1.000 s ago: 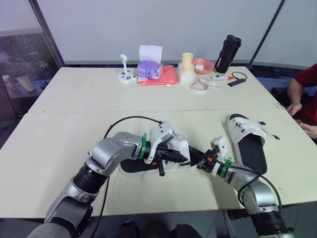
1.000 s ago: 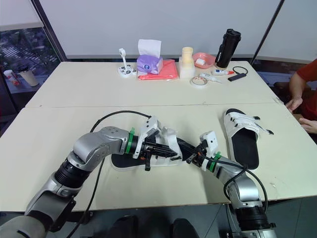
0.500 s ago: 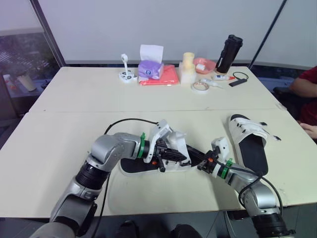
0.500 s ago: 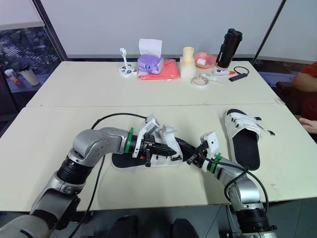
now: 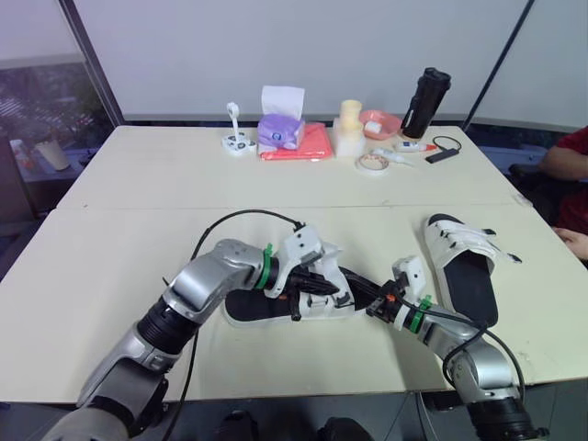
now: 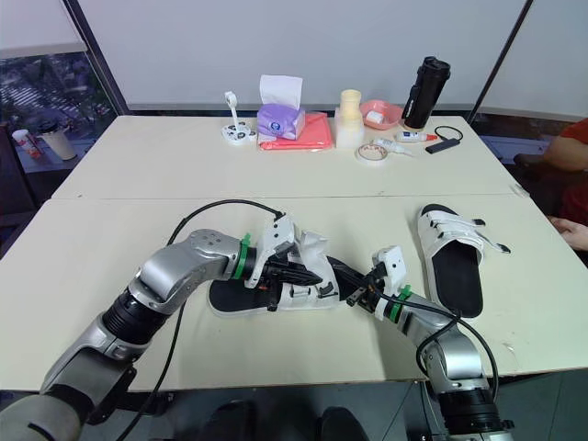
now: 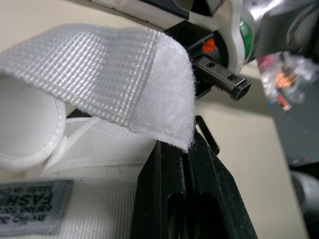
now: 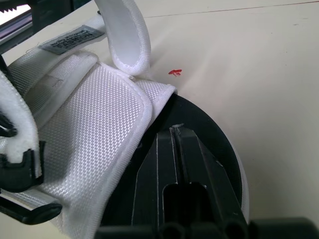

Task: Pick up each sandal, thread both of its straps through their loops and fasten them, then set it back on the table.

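A black-soled sandal point(image 5: 241, 310) with white straps lies on the table point(image 5: 110, 276) near the front edge. My left gripper point(image 5: 333, 291) reaches over it from the left and is shut on the end of a white strap point(image 7: 149, 74), which curls up over the fingers point(image 7: 172, 199). My right gripper point(image 5: 364, 293) comes in from the right, shut, with its fingers point(image 8: 179, 164) lying on the toe end of the black sole point(image 8: 219, 149). A second sandal point(image 5: 464, 266), its white straps unfastened, rests flat at the right.
Along the far edge stand a tissue box point(image 5: 280, 129) on a red cloth point(image 5: 310, 143), a tape roll point(image 5: 371, 162), a pink bowl point(image 5: 378, 120) and a black bottle point(image 5: 425, 99). A person's arm point(image 5: 562, 163) is at the right edge.
My left gripper has drawn the strap end slightly towards the sandal's middle. The right gripper stays on the toe. The person's hand has pulled back from the table.
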{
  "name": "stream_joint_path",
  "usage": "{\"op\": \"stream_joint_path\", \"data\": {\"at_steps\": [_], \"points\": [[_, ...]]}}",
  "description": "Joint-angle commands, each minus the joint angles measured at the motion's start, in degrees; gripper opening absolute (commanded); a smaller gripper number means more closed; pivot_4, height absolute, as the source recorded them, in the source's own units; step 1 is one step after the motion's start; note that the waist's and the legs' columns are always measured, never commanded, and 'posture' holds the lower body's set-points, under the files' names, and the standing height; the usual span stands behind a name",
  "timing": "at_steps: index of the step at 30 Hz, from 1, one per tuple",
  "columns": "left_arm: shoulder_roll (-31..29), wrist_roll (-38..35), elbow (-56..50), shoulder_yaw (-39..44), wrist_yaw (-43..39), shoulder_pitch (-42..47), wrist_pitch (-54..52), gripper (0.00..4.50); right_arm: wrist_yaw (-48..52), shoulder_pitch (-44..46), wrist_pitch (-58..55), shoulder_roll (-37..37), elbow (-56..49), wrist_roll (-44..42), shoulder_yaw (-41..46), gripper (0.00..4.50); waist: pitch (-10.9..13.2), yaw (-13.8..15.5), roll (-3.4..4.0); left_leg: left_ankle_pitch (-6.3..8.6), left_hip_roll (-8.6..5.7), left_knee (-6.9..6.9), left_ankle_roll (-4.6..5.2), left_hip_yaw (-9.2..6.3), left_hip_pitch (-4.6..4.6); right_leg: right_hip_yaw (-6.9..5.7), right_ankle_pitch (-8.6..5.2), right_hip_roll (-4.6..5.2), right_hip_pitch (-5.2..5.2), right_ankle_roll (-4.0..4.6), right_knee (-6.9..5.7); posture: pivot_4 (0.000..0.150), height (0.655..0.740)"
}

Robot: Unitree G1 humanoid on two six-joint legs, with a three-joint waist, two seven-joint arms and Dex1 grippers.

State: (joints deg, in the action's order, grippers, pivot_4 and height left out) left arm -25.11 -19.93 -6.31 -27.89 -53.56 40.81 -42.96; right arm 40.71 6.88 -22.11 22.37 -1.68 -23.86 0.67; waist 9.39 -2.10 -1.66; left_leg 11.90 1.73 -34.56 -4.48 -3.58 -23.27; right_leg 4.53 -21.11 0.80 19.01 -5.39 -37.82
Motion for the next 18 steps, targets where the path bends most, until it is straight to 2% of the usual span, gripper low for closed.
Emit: {"op": "stream_joint_path", "data": {"at_steps": [1,13,18], "points": [[-1.33,4.64,1.16,-3.41,-1.30,-0.93,3.27,0.03,-0.82,-4.49,-4.39,-0.18,4.06,2.04,-2.97,0.00,-0.09,0.04,0.01,0.00,0.00,0.01,0.00,0.00,0.00,0.00,0.00,0.00,0.00,0.00,0.02,0.150,0.7400],[1.86,6.94,3.28,-2.27,-6.89,-2.04,15.96,0.03,-0.89,-4.95,-4.69,-0.21,3.52,1.99,-3.26,0.00,-0.30,0.29,-0.03,0.00,-0.02,0.31,0.01,0.01,0.03,-0.02,0.00,0.00,-0.05,0.00,0.30,0.150,0.7400],[1.51,12.34,7.74,-4.38,-9.57,0.06,22.01,0.03,-1.18,-5.51,-4.98,-0.33,2.75,1.82,-3.33,0.00,-0.32,0.72,-0.07,0.00,-0.04,0.32,0.01,0.02,0.06,-0.02,0.00,-0.01,-0.07,0.01,0.31,0.150,0.7400]]}}
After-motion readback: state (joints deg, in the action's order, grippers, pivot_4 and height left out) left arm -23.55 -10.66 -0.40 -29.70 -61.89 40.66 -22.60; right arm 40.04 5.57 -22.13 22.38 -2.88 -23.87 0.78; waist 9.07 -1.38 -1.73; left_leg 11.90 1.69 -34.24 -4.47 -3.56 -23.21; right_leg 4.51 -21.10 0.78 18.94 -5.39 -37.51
